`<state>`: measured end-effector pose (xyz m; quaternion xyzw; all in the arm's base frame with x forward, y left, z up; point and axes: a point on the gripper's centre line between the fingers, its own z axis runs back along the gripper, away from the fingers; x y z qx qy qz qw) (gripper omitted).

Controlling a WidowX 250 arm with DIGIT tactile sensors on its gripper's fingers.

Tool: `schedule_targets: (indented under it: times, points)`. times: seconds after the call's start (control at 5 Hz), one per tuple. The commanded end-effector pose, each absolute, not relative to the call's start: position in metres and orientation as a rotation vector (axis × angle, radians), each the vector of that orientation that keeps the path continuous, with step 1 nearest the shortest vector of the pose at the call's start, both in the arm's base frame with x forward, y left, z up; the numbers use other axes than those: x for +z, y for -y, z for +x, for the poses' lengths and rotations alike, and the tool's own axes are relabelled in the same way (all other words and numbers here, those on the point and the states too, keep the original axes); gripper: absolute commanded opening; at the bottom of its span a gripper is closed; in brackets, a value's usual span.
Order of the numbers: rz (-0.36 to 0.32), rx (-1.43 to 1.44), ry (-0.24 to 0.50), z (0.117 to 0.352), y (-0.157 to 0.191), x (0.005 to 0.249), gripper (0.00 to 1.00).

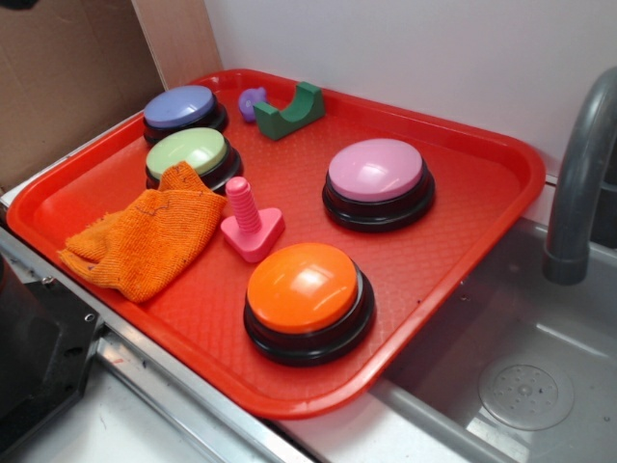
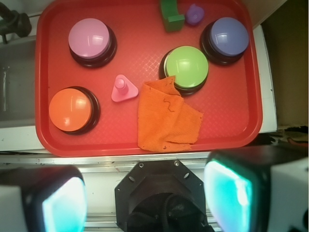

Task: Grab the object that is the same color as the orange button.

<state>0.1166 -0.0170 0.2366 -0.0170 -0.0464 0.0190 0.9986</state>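
The object, a crumpled orange knitted cloth [image 1: 145, 236] [image 2: 164, 118], lies on the red tray [image 1: 463, 222] [image 2: 227, 96], one corner resting against the green button [image 1: 188, 152] [image 2: 187, 66]. The orange button [image 1: 304, 286] [image 2: 71, 109], a glossy dome on a black base, sits at the tray's near edge, apart from the cloth. In the wrist view my gripper [image 2: 147, 198] hangs high above the tray's rim and the counter, open, its teal fingertips [image 2: 231, 193] wide apart with nothing between them. The gripper does not show in the exterior view.
Also on the tray: a pink button [image 1: 376, 171] [image 2: 89, 38], a purple button [image 1: 180, 106] [image 2: 228, 36], a pink screw toy [image 1: 249, 220] [image 2: 123, 89] beside the cloth, a green block [image 1: 289, 111] [image 2: 170, 17]. A grey faucet [image 1: 578, 174] and sink [image 1: 521, 367] flank the tray.
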Motion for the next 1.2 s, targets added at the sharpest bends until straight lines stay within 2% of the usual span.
schedule_targets:
  times: [0.0,0.2,0.4,0.6,0.8,1.0]
  points:
    - [-0.034,0.038,0.093,0.117,0.017,0.237,1.00]
    - [-0.059,0.138,0.187,0.124,0.009,0.198,1.00]
    - [-0.083,0.176,0.166,0.130,0.000,0.162,1.00]
    - [-0.037,0.234,0.151,0.139,-0.008,0.127,1.00]
    - [-0.018,0.231,0.090,0.150,-0.017,0.082,1.00]
    - [-0.025,0.223,0.077,0.153,-0.028,0.046,1.00]
